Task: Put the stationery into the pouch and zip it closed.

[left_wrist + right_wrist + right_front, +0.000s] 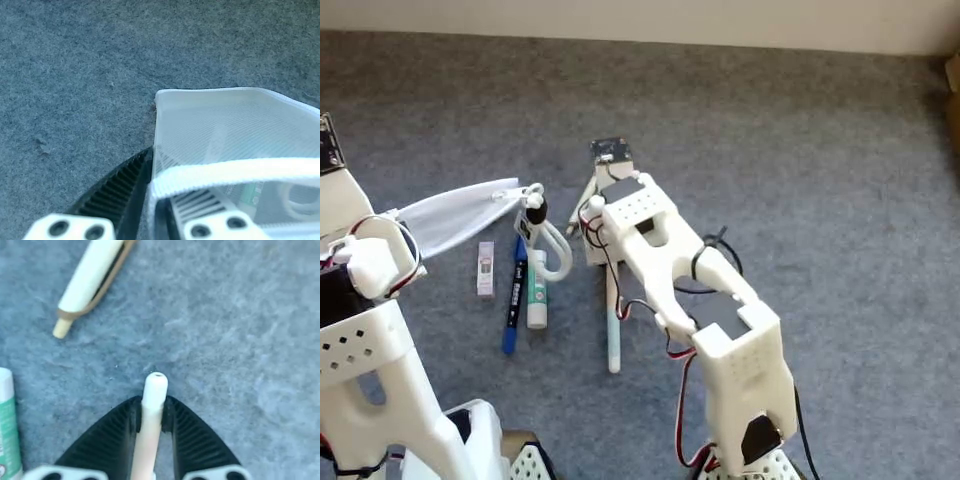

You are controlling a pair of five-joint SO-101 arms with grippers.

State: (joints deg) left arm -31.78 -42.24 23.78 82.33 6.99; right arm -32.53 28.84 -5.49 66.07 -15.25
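Right tool (592,228): high view, low on the grey carpeted counter (820,150), pinching a slim white pen (613,338).
Loose stationery: blue pen (512,300), green-and-white glue stick (537,295) and pink-and-white block (485,268) lie beside it, toward the other arm.
Left tool (155,160): left wrist view, pressed together on the white mesh pouch (225,130) rim.
Right wrist view: the white pen's tip juts past the black fingers (120,430); a cream pen (90,275) lies ahead.

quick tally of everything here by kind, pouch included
pens: 3 (blue pen, white pen in the right gripper, cream pen)
glue stick: 1
small white block: 1
white loop-shaped item: 1
mesh pouch, in the left gripper: 1
total: 7
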